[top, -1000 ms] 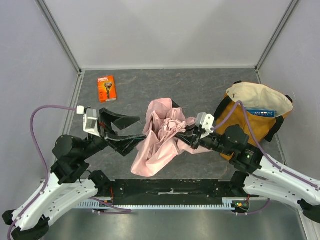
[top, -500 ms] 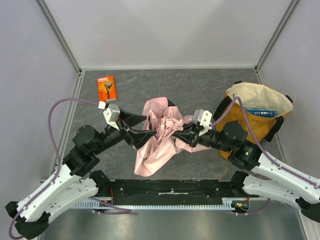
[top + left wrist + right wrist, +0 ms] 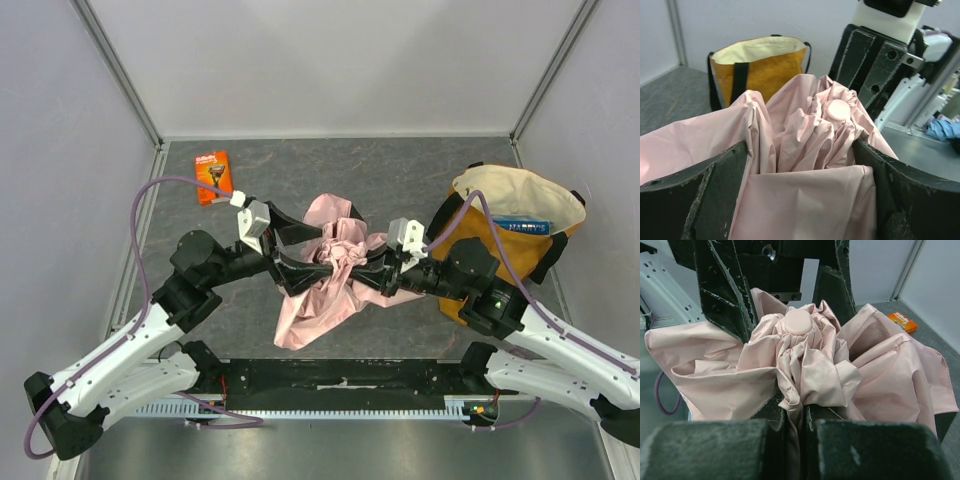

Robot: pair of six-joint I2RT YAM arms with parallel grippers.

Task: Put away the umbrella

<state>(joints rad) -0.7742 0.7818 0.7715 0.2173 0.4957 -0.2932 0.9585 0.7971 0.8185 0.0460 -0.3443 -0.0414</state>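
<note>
The umbrella [image 3: 312, 303] hangs in a loose pink bundle above mid-table, held up by the right gripper, its canopy bunched up around the round cap [image 3: 798, 321] and one flap trailing toward the near edge. Both arms reach in from opposite sides and meet over it. That looks to me like a gather-and-squeeze: one side pins the cloth while the other closes the folds in, so the bundle is compact enough for the tote [image 3: 520, 210], which stands open at the right, well apart from the umbrella.

The right gripper [image 3: 795, 412] has its fingers pressed nearly together, pinching a fold of fabric just below the cap. The left gripper [image 3: 800, 150] is spread wide, one finger on each side of the bunched canopy, the cloth filling the gap between them; whether the pads [image 3: 720, 185] bear on it firmly I can't tell
</note>
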